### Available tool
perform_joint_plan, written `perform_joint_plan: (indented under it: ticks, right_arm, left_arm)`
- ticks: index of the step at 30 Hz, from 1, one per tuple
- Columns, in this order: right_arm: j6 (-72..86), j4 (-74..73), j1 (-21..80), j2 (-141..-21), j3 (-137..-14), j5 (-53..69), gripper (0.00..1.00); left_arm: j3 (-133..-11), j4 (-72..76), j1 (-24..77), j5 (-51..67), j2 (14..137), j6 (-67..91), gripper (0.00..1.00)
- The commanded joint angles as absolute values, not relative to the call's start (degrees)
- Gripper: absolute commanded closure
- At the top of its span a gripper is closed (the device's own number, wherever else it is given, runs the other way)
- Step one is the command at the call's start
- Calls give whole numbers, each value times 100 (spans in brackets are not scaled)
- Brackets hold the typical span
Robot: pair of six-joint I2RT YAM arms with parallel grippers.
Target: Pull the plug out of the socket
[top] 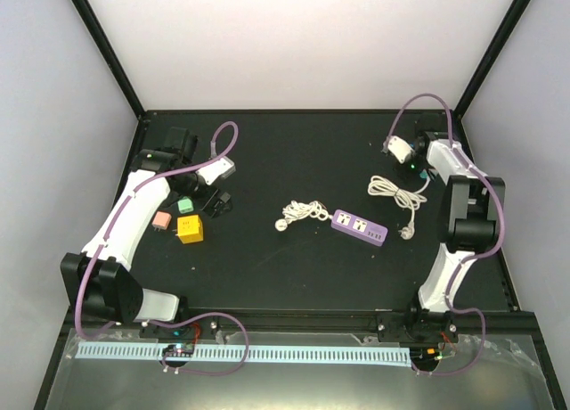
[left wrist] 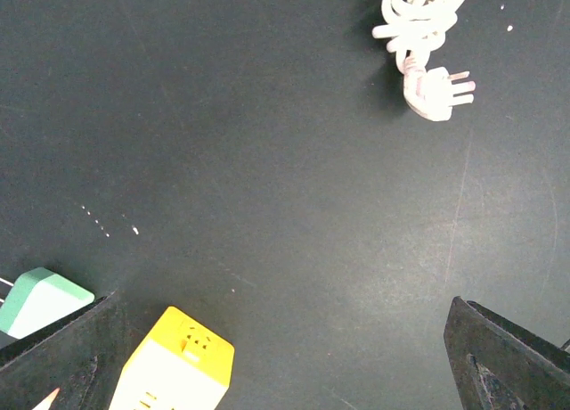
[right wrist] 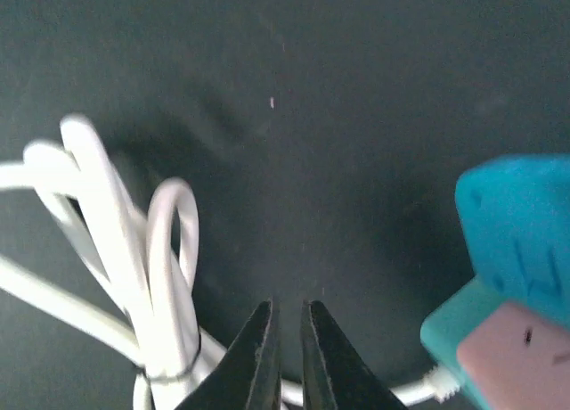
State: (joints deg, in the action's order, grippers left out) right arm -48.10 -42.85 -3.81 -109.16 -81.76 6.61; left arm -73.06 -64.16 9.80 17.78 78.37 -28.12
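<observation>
A purple power strip [top: 359,227] lies mid-table, its white cord coiled to the left [top: 303,212] and ending in a loose plug [left wrist: 438,94]. A second coiled white cord [top: 398,194] lies to the right, also in the right wrist view [right wrist: 116,267]. A teal and pink block [right wrist: 512,285] with a white cord end at its base sits right of my right gripper [right wrist: 287,339], which is shut and empty, low over the mat. My left gripper [left wrist: 285,365] is wide open and empty, next to a yellow cube socket [left wrist: 174,365].
A green adapter [left wrist: 40,299] and a pink adapter [top: 161,220] lie next to the yellow cube [top: 189,228] at the left. Black frame posts and white walls bound the mat on three sides.
</observation>
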Motion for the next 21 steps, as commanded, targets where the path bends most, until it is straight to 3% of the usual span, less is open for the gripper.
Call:
perform_joint_plan:
  ticks: [1,4,7,10,15,21]
  right_arm:
    - [-4497,-4391,-16,-11264,-8693,735,89]
    - [-4396,-4925,196,-11462,-9133,843,69]
    - [-4709,-5102,188,-11261,-9014,941,31]
    - [-5112,-4987,96,-10841,-8506,847,15]
    - [-5616,-5260,-314,-10630,-8166,1008,2]
    - [-5884,-4831,-483,-10628,-7565,580,3]
  left_arm:
    - [-7445,-6323,938,1885,7853,-2757,1]
    - [-7406,-6349,916,1838,7800,-2785,1]
    - [-7253,-6317,875,1775,7658,-2858,1]
    - [-7114,-6277,853,1753,7546,-2903,1]
    - [-7047,-6354,846,1886,7533,-3011,1]
    - [-7132,-6344,845,2002,7545,-3011,1]
